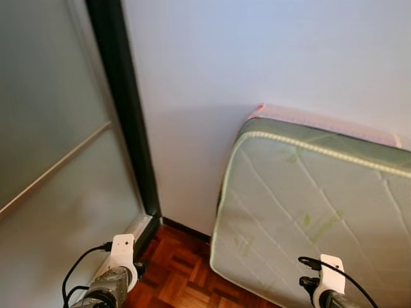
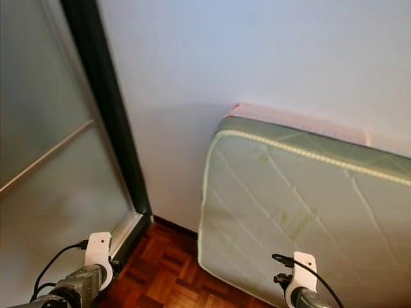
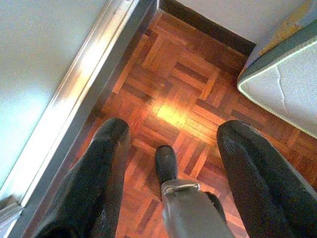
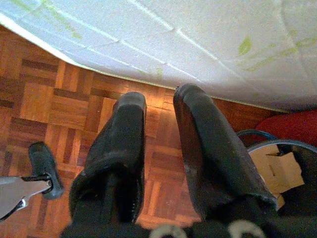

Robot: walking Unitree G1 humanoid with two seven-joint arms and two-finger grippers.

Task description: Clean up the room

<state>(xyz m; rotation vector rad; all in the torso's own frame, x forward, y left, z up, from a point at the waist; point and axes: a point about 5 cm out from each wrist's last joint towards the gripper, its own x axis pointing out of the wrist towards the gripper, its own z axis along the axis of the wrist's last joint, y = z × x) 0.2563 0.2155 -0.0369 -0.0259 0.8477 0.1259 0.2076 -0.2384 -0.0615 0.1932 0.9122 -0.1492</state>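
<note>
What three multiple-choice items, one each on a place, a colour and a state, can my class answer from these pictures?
1. Where is the mattress?
A. flat on the floor
B. leaning on the wall
C. against the glass door

2. What colour is the floor?
A. grey
B. white
C. reddish-brown

3. How is the left gripper?
A. open, holding nothing
B. shut on a cloth
C. shut on a box

Answers:
1 B, its top edge rests against the white wall.
2 C, parquet wood shows.
3 A, bare floor lies between its fingers.
</note>
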